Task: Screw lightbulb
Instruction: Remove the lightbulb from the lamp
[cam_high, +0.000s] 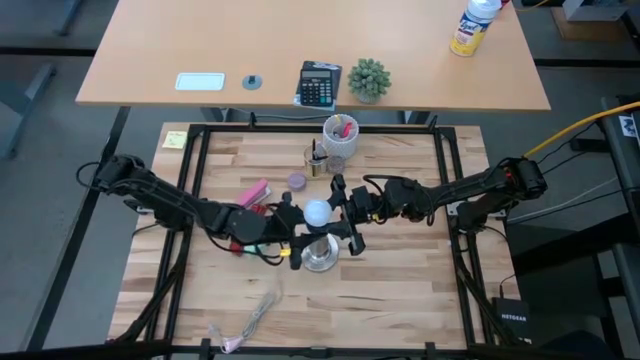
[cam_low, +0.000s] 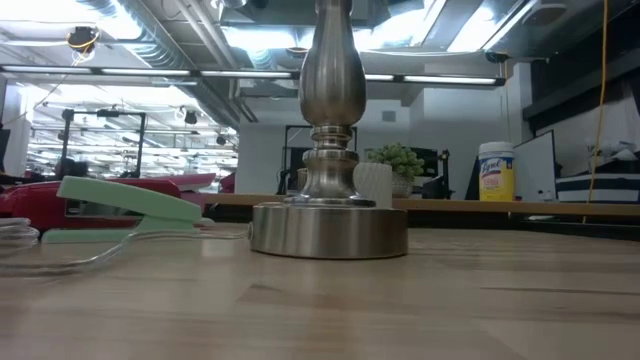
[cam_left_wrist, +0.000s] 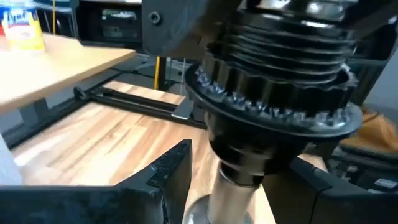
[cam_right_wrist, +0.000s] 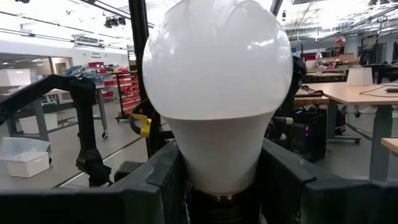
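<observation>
Spanning the high view, the wooden desk (cam_high: 400, 275) carries both dark arms, which meet near its middle. Standing there is the metal lamp stand (cam_low: 328, 190), its round base (cam_low: 328, 232) flat on the wood and its stem rising out of the low view.

From 9 o'clock the left end effector (cam_high: 292, 238) reaches in beside the stand; in the left wrist view its two fingers (cam_left_wrist: 163, 180) sit either side of the stem just under the ribbed socket (cam_left_wrist: 273, 106), parted, and I cannot tell whether they press on the metal.

From 3 o'clock the right end effector (cam_high: 340, 212) comes in at the stand's top, closed on the lightbulb (cam_high: 317, 212). In the right wrist view its fingers (cam_right_wrist: 155, 180) clamp the narrow lower part of the bulb, globe upward.

The lightbulb sits directly above the stand, between the two end effectors.

At 9 o'clock of the base lies a green stapler (cam_low: 125, 203). A white cup (cam_high: 340, 132) stands toward 12 o'clock.
</observation>
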